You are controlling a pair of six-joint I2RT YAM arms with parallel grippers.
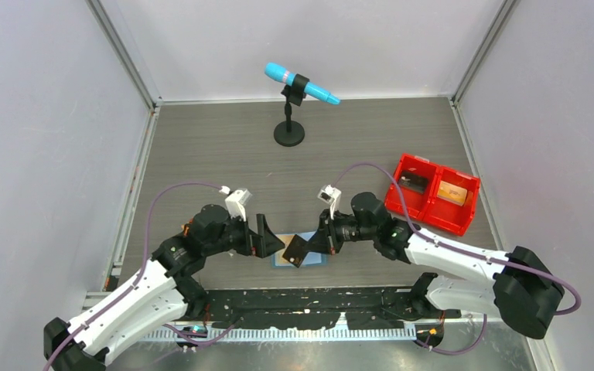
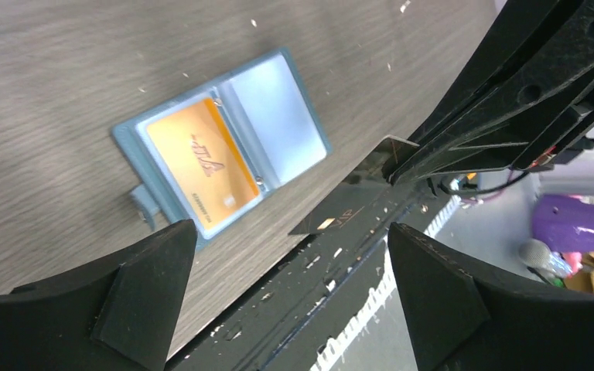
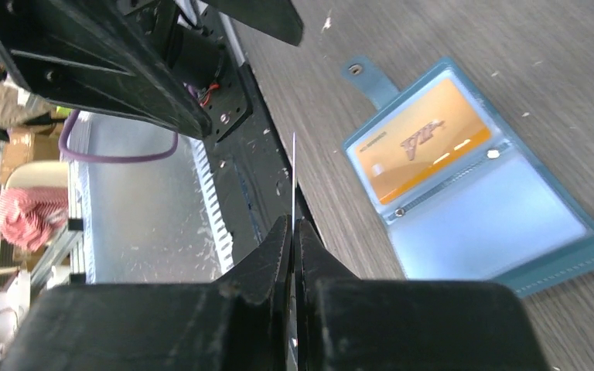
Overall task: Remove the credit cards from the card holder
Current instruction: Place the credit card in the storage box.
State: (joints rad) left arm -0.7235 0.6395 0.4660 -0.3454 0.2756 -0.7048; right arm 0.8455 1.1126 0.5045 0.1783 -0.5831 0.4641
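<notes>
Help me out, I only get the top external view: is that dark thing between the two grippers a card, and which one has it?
Observer: Yes, a dark card. The right wrist view shows it edge-on, pinched in the right gripper.
Operator: And the left gripper?
Observer: The left gripper is open, fingers wide apart, gripping nothing.
Operator: Anything left in the card holder?
Observer: An orange-gold card sits in one pocket of the card holder; the other pocket looks empty.
</notes>
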